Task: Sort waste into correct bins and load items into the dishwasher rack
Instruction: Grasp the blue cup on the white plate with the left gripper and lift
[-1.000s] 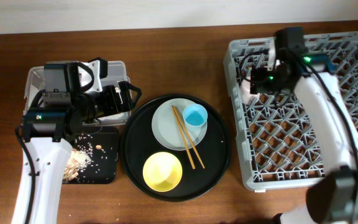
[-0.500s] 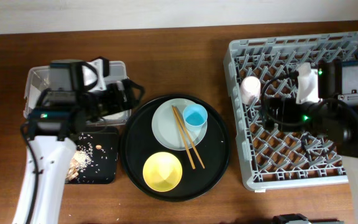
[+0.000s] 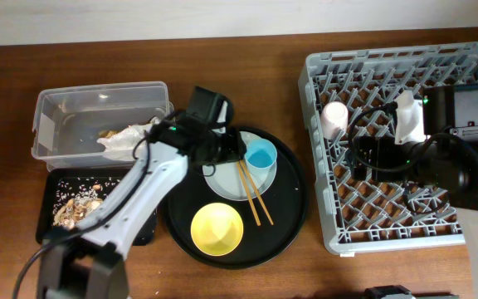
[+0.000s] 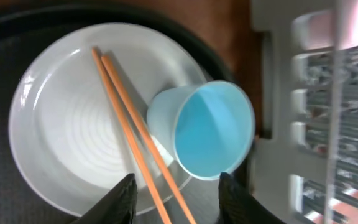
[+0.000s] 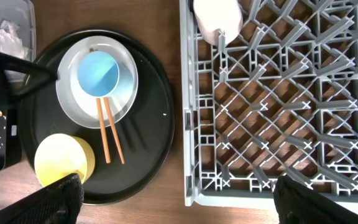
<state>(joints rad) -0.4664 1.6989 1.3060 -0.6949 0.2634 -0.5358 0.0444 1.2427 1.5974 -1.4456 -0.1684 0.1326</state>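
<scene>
Starting at the left edge, the clear tub (image 3: pixel 56 104) by the back left corner holds the white napkins (image 3: pixel 127 139), and the black tray (image 3: pixel 46 187) in front of it holds the food scraps (image 3: pixel 77 208). So the waste looks sorted. The left claw (image 4: pixel 179 196) hangs open and empty over the plate (image 4: pixel 55 143), just beside the blue cup (image 4: pixel 210 127) and chopsticks (image 4: pixel 126 127). Those and the yellow bowl (image 3: pixel 217 228) are not loaded yet. By the right edge, only the pink cup (image 3: pixel 334 119) sits in the rack (image 3: pixel 315 191). The right claw (image 3: pixel 370 154) is wide open, holding nothing.
</scene>
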